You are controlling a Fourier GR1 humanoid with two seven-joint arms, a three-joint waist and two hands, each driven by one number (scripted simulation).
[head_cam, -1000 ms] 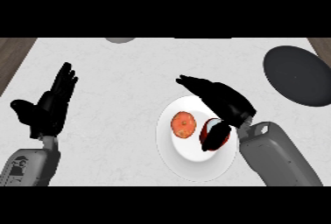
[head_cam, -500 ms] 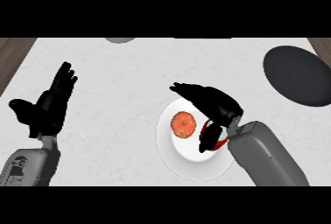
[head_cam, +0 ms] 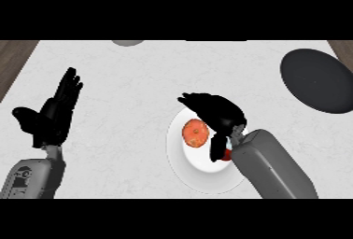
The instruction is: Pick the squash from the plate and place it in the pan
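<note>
While right hand (head_cam: 221, 116) hovers open beside squash (head_cam: 196, 133), red item (head_cam: 226, 154) half-hidden beneath it; left hand (head_cam: 52, 122) open.

A pale grey-white marbled stone counter top (head_cam: 124, 93) fills nearly the whole view from above, its surface crossed by faint darker veins under soft, even light. Brown wood-grain surfaces show beyond its far corners, one strip at the upper left (head_cam: 14, 56) and a smaller one at the upper right (head_cam: 342, 45). A small grey rounded object (head_cam: 127, 42), cut off, sits at the counter's far edge.
</note>
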